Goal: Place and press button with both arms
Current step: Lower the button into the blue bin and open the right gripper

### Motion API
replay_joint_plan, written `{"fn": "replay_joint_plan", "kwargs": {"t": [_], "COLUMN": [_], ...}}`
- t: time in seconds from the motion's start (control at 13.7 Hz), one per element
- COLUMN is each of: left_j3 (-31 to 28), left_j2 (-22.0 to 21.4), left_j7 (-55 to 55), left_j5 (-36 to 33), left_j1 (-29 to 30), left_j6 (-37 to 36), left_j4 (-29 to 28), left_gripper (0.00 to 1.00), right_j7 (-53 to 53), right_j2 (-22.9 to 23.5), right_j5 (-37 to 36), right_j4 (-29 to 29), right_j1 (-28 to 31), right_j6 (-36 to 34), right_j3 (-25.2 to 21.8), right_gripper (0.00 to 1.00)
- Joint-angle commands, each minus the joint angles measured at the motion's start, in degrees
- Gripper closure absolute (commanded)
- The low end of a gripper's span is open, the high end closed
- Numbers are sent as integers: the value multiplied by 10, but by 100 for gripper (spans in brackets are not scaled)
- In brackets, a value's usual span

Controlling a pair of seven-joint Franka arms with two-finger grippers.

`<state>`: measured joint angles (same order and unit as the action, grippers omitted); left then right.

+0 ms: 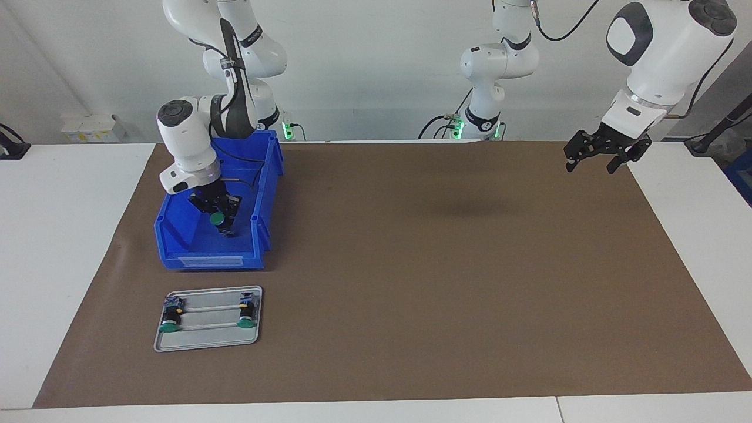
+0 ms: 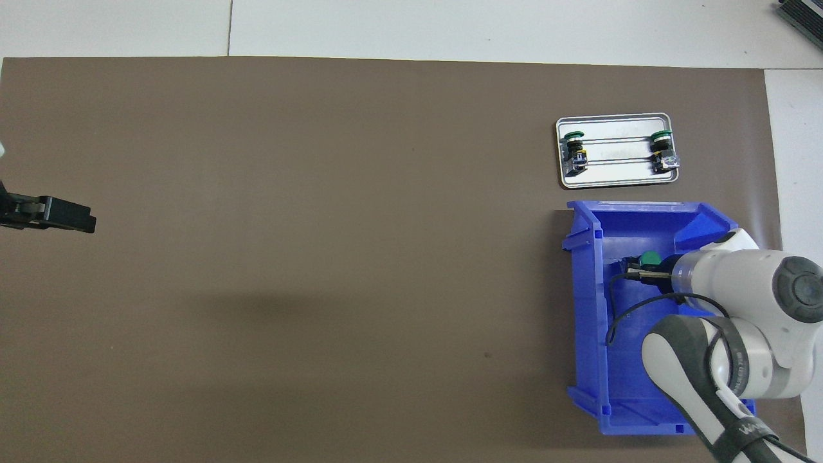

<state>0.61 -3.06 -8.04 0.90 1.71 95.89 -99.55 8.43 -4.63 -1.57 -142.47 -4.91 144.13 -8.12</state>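
Facing view high, overhead steep; both share mat (image 1: 411, 264).

My arms (image 1: 194, 147) wore glossy white plastic shells with matt dark caps. The bin (image 1: 176, 247) at the left of the frame looked like smooth, slightly shiny blue plastic. Below it the tray (image 1: 205, 341) was brushed silvery metal. The brown mat (image 1: 440, 264) lay matt and papery over the smooth white table (image 1: 59, 235). My button (image 1: 217, 219) had a smooth green cap.

Right claw (image 2: 633, 269) grips green button (image 2: 649, 258) over blue bin (image 2: 582, 308)
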Motion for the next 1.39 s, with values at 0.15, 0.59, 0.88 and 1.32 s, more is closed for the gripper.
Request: {"fn": "replay_joint_plan", "kwargs": {"t": [0.15, 0.59, 0.88, 1.32], "left_j3": [-2, -1, 1, 3], "left_j2": [-17, -12, -4, 24], "left_j7": [-4, -5, -3, -7], "left_j5": [3, -2, -4, -5], "left_j1": [-2, -4, -4, -5], "left_j6": [4, 7, 7, 4], "left_j4": [-15, -6, 15, 66], "left_gripper": [0, 0, 0, 0], "right_j7": [-11, -7, -13, -21], "right_j2": [4, -15, -17, 26], "right_j5": [-3, -3, -3, -5], "right_j4": [-5, 38, 178, 441], "right_j1": [13, 5, 5, 11], "right_j6": [14, -24, -200, -480], "right_j3": [8, 8, 8, 9], "right_gripper": [28, 1, 1, 1]}}
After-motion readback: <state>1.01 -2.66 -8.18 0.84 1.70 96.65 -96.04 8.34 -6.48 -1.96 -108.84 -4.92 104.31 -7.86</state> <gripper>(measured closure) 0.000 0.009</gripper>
